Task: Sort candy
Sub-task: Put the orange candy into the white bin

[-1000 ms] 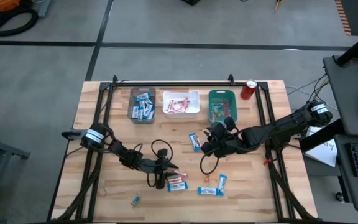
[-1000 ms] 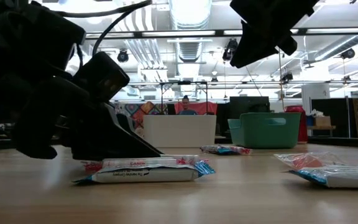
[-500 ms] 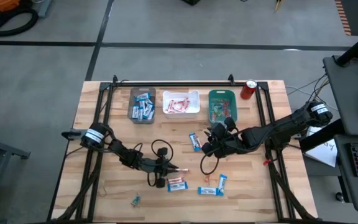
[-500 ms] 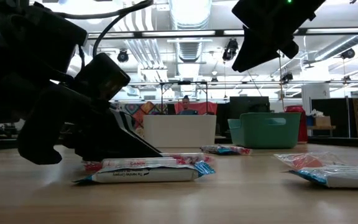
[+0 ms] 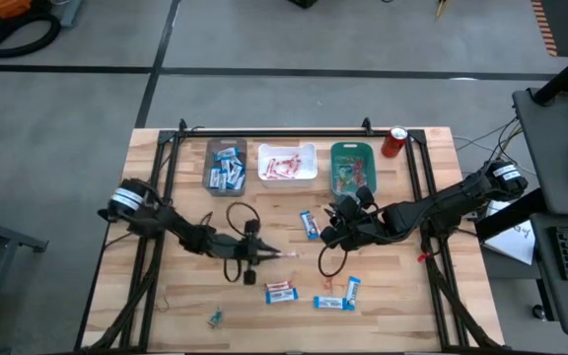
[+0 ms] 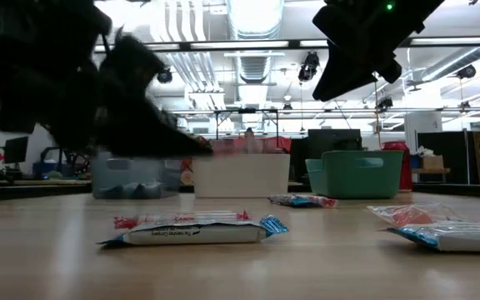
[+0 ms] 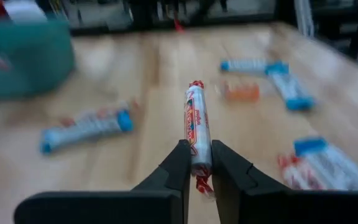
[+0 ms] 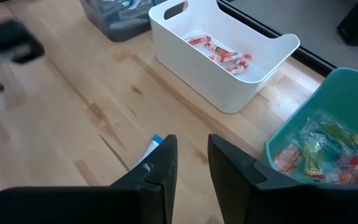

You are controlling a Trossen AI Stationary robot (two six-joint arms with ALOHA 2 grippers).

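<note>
1. The left gripper (image 7: 197, 163) is clamped on a red-and-white roll candy (image 7: 197, 127), which sticks out forward from between its two fingers, lifted clear of the table (image 5: 166, 296)
2. Just below and ahead of that gripper a red-and-white bar (image 5: 281, 291) lies flat on the wood, with a blue-and-white bar (image 5: 334, 303) beside it and another blue-and-white bar (image 5: 352, 287) a little farther off
3. A small orange piece (image 7: 240, 92) lies beyond the held roll, apparently a twisted sweet, though it is blurred
4. The right gripper (image 8: 189, 158) hangs above the table with its fingers a narrow gap apart and nothing between them
5. A blue-and-white candy (image 5: 309, 224) lies just beside the right gripper; the white bin (image 8: 229, 56) and teal bin (image 8: 328, 124) stand ahead of it, the grey bin (image 5: 226, 168) farther off
</note>
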